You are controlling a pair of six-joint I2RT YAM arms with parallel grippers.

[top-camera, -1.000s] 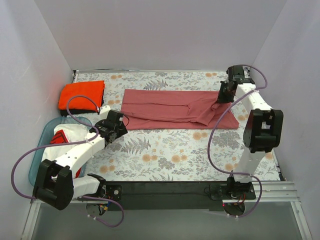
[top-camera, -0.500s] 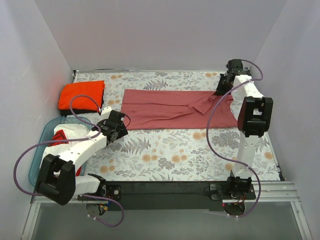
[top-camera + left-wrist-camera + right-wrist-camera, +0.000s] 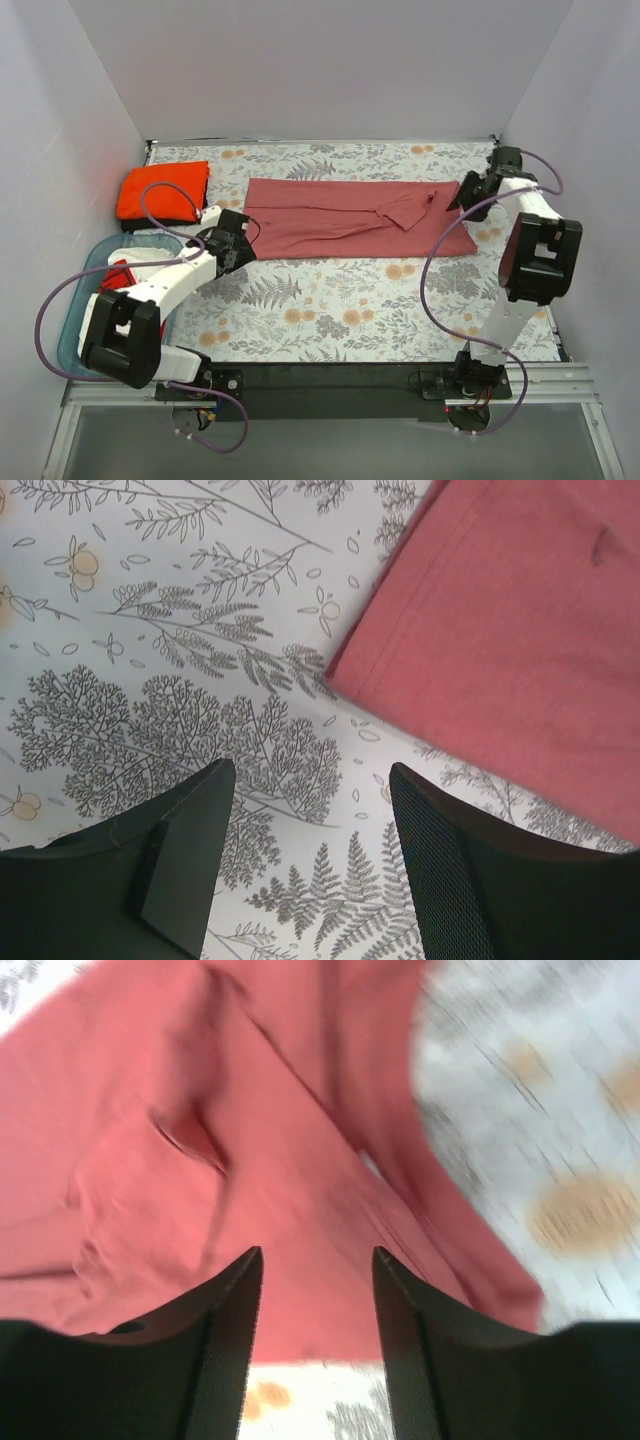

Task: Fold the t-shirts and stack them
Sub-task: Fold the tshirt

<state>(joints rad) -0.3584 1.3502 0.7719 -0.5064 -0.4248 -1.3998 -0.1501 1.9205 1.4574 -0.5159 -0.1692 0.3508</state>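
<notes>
**Sleeve released: the right gripper (image 3: 468, 190) is opening and drawing clear of the rose-red t-shirt (image 3: 350, 218).**

You are watching the right gripper's jaws part and stand empty just past the shirt's right edge. A second ago they were pinching the sleeve, which is now lying folded inward on the shirt, spread across the far half of the table (image 3: 330, 300). The left gripper (image 3: 240, 232), jaws also apart and empty, is hovering at the shirt's near left corner. The orange t-shirt (image 3: 162, 188) is resting at far left, so the body folds are probably coming next.
</notes>
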